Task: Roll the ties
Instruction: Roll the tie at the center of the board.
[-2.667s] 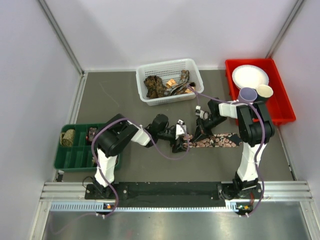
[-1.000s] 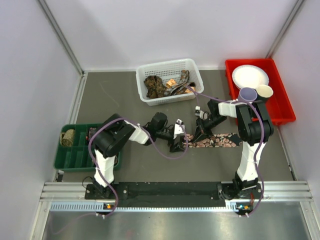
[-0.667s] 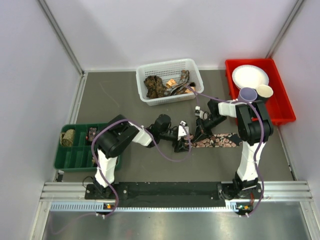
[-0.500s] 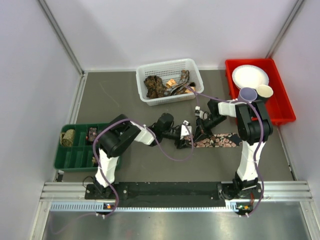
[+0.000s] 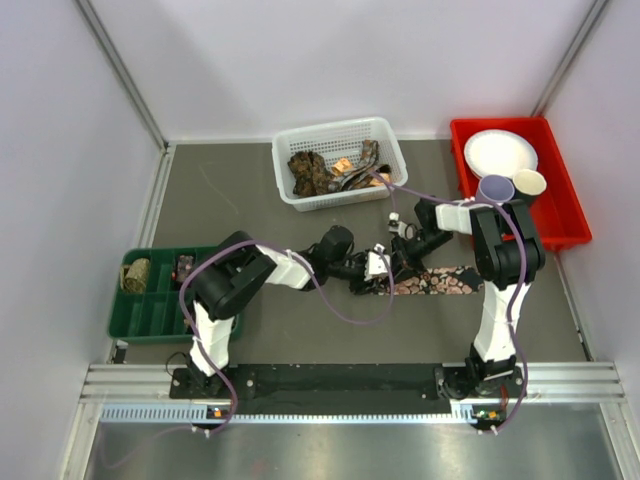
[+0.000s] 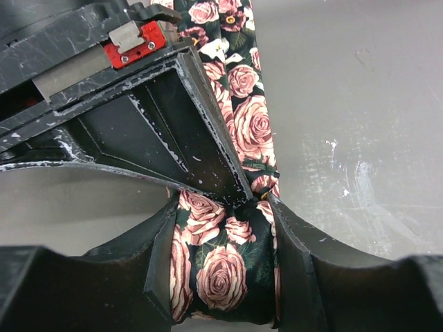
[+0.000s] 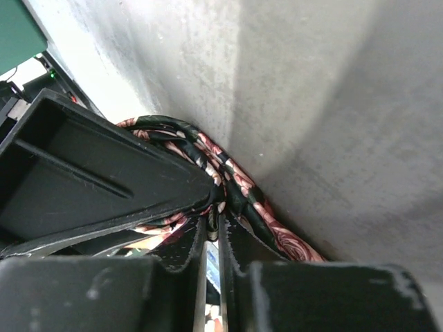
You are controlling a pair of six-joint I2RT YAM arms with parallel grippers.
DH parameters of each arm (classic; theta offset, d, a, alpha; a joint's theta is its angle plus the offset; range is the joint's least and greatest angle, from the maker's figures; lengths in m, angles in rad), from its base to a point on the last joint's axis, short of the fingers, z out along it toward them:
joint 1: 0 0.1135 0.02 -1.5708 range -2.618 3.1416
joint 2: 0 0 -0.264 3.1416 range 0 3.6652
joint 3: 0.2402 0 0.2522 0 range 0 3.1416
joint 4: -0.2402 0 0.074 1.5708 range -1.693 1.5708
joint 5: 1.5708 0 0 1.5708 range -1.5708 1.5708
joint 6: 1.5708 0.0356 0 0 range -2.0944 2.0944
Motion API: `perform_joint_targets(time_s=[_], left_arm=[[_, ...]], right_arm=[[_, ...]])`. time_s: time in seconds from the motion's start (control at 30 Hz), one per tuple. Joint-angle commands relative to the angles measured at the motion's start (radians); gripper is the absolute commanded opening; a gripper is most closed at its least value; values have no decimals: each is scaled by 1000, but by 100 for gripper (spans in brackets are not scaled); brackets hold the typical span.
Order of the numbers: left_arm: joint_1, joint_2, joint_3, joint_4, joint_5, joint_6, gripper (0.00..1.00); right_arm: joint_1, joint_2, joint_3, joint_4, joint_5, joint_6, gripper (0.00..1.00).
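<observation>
Rolling tie | left gripper clamps started coil mid-table, flat tail running to 3 o'clock | right gripper nearly closed, pinching a fold beside it | fabric looks soft, light, slick, likely to spring open | best held by coil's flanks

- We find the overhead view bright, even and sharp throughout; only short soft shadows lie under the left pincer and right pincer on the grey table.
- At the left wrist, the rose tie between the fingers is crisp, while pale glare streaks the table right of the pincer.
- At the right wrist, the near fingers are dark and blurred; soft shadow bands cross the table beyond the pincer, which burns white at far left.
</observation>
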Motion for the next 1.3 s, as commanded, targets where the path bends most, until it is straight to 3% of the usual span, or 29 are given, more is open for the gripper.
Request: perform_joint_targets(time_s=[0.0, 0.1, 0.2, 0.53, 0.8, 1.1, 1.13, 1.2, 1.23, 1.27], left_arm=[[5, -30, -51, -288, -73, 28, 27], [4, -23, -61, -332, -106, 31, 20], [4, 6, -41, -386, -124, 27, 13], [-7, 39, 19, -478, -175, -2, 7], [-12, 52, 34, -495, -189, -30, 8], [-23, 67, 56, -501, -204, -38, 8], [-21, 67, 57, -501, -204, -38, 9], [-23, 72, 60, -528, -201, -45, 13], [-21, 72, 63, -530, -196, -48, 14], [-23, 73, 63, -533, -196, -52, 15]], right_arm=[[-10, -25, -29, 40, 118, -79, 13], [-51, -86, -20, 23, 37, -92, 26], [-79, -135, -18, 8, -45, -108, 32], [-47, -215, -72, 104, -164, -50, 35], [27, -163, -87, 201, -102, 64, 37], [56, -112, -107, 229, -36, 46, 36], [57, -106, -107, 229, -30, 43, 35], [62, -100, -112, 233, -19, 26, 22], [62, -92, -112, 230, -14, 23, 2], [62, -89, -109, 226, -7, 20, 0]])
